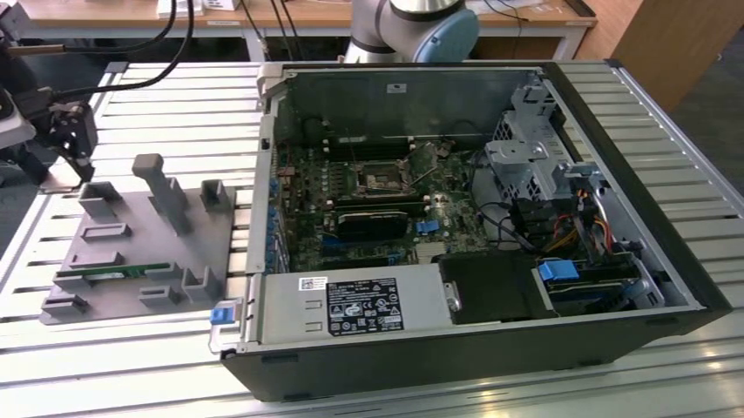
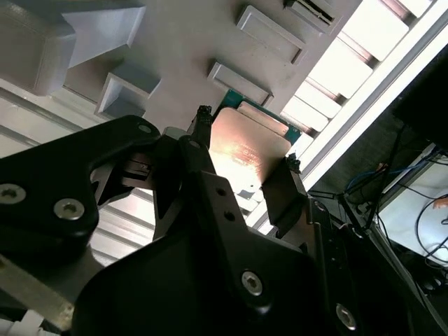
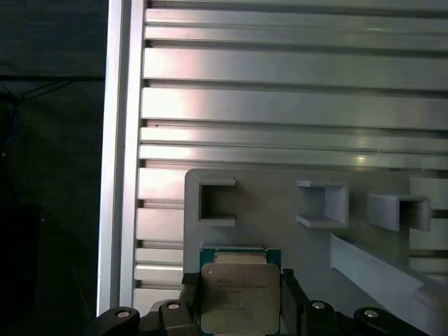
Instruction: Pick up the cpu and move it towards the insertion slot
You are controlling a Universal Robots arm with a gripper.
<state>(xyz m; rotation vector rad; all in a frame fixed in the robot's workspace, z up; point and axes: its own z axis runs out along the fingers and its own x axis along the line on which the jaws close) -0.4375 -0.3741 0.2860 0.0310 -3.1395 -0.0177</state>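
Cpu (image 3: pixel 239 297) pinched between hand (image 2: pixel 246 147) fingers, at grey tray (image 3: pixel 280 210) edge.

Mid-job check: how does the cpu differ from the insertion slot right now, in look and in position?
The cpu has a solid silvery top; the insertion slot is a silvery frame around a dark centre. The cpu is clamped in the gripper above the grey fixture plate; the insertion slot lies inside the open computer case. Both are square and edged in green board.
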